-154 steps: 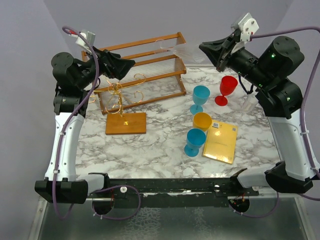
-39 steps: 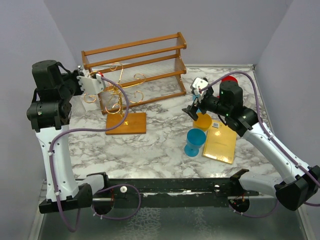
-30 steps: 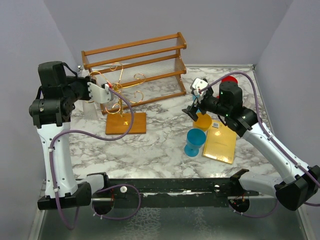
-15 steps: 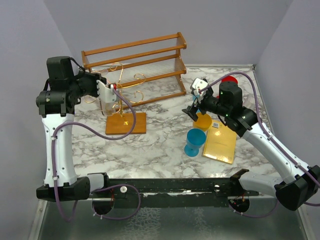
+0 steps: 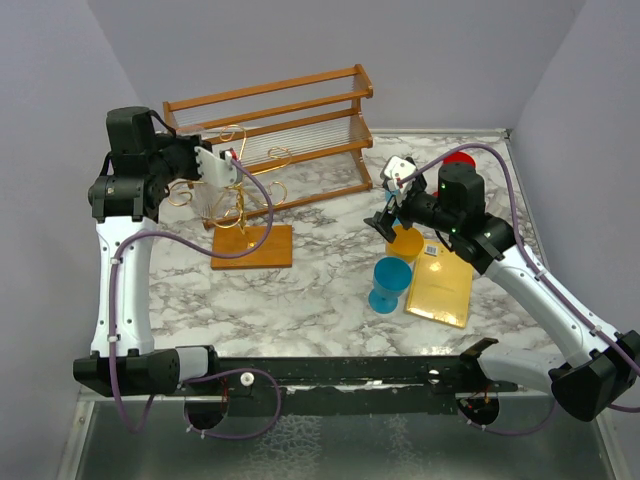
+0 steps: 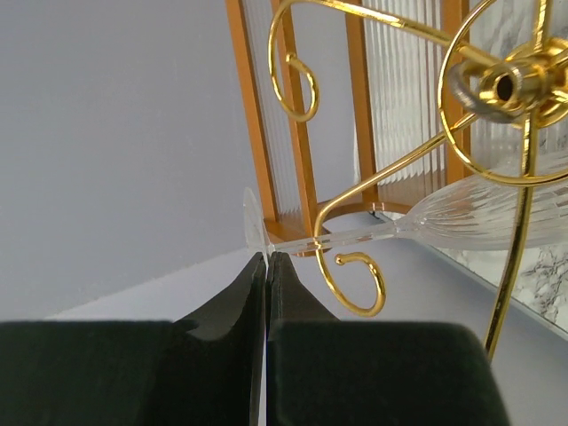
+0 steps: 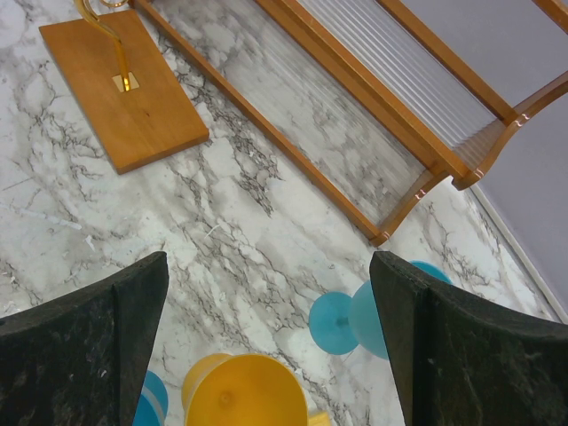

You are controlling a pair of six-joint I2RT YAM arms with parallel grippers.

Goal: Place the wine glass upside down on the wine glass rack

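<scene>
Rack (image 6: 532, 82) of polished gold metal wire on a smooth, satin wooden base (image 7: 115, 89); glass (image 6: 479, 213) clear, ribbed, glossy; table (image 7: 222, 248) smooth, marble-patterned; shelf (image 7: 373, 89) varnished wood.

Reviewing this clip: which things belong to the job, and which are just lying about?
Job: wine glass, pinched in the left gripper; gold wine glass rack.
Lying about: wooden slatted shelf, blue goblet, yellow cup, red cup (mostly hidden), yellow booklet. The open right gripper holds nothing.
</scene>
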